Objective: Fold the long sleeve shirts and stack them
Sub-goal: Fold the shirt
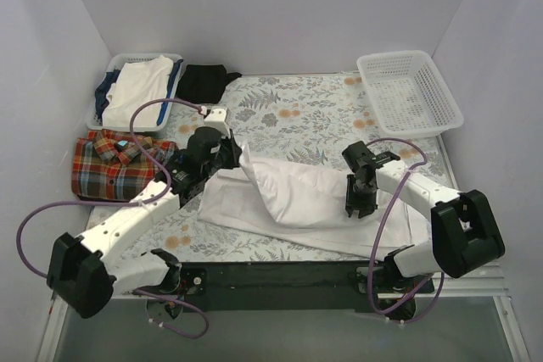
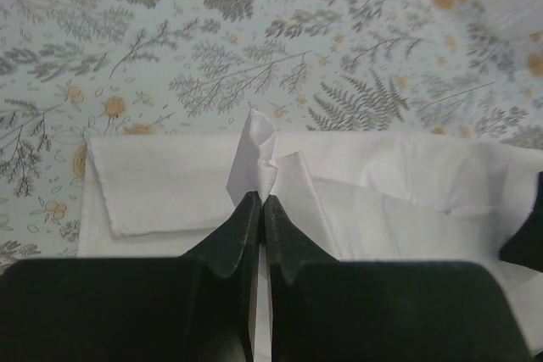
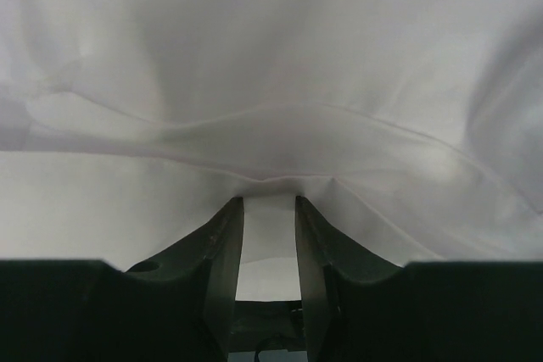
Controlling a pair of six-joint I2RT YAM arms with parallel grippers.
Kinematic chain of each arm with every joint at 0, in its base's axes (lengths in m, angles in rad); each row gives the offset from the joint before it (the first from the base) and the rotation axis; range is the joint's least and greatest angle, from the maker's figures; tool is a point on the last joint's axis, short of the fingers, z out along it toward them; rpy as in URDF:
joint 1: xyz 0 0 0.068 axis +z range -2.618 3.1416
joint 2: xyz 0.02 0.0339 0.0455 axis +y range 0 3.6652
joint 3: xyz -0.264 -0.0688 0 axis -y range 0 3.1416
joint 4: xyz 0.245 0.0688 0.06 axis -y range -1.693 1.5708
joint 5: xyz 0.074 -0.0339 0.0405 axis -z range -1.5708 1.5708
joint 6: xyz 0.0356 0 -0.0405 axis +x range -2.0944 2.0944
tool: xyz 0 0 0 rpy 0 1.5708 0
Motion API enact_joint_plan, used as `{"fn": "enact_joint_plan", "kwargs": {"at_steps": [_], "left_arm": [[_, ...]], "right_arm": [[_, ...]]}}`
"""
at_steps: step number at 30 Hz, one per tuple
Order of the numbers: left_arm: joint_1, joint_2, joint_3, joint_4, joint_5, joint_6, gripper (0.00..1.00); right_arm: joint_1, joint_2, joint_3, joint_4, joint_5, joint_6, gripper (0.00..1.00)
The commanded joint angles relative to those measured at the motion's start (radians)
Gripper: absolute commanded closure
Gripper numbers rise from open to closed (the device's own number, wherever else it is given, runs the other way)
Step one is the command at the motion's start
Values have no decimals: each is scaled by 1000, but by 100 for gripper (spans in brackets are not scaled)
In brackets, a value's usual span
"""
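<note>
The white collared shirt [image 1: 297, 192] lies half folded across the middle of the table, its left corner lifted. My left gripper [image 1: 233, 152] is shut on that raised corner; in the left wrist view the jaws [image 2: 261, 199] pinch a peak of white fabric [image 2: 170, 184]. My right gripper [image 1: 356, 201] sits over the shirt's right part. In the right wrist view [image 3: 269, 201] its jaws stand apart, the tips pushed against a fold of the white cloth [image 3: 271, 65]. The plaid shirt [image 1: 114, 163] lies folded at the left edge of the table.
A white basket [image 1: 110, 69] with folded white and blue clothes stands at the back left, with a small black garment [image 1: 206, 82] beside it. An empty white basket [image 1: 409, 91] stands at the back right. The floral tablecloth [image 1: 305, 116] covers the table.
</note>
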Motion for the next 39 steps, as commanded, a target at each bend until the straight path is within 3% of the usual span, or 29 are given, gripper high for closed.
{"fn": "enact_joint_plan", "kwargs": {"at_steps": [1,7,11,12,13,17,21,23,26,27,29,34,39], "left_arm": [[4,-115,7,100,53,52,100],[10,9,-30,115,30,26,100],[53,109,-90,91,6,-92,75],[59,120,-91,69,-11,-112,65],[64,126,-90,19,-98,-131,56],[74,65,-56,-142,-398,-276,52],[84,-7,-30,-155,-447,-295,47],[84,-20,-22,-80,-360,-212,48],[84,2,-8,17,-15,-76,50],[84,17,10,29,173,-62,50],[79,75,28,45,314,-49,50],[70,186,73,78,495,-37,50],[21,275,94,114,550,-42,49]], "right_arm": [[-3,25,-4,4,-11,13,62],[-3,35,4,19,-26,8,62],[-3,42,16,21,-35,7,62],[-3,40,19,19,-35,7,63],[-3,39,20,21,-35,7,63],[-3,28,25,19,-35,13,63],[-3,32,36,18,-37,11,63],[-3,37,40,18,-35,7,63],[-3,43,56,18,-34,1,63],[-3,45,65,16,-31,-1,63],[-3,43,77,13,-17,-1,62],[-2,0,141,-10,49,17,49],[11,12,208,6,55,-44,42]]}}
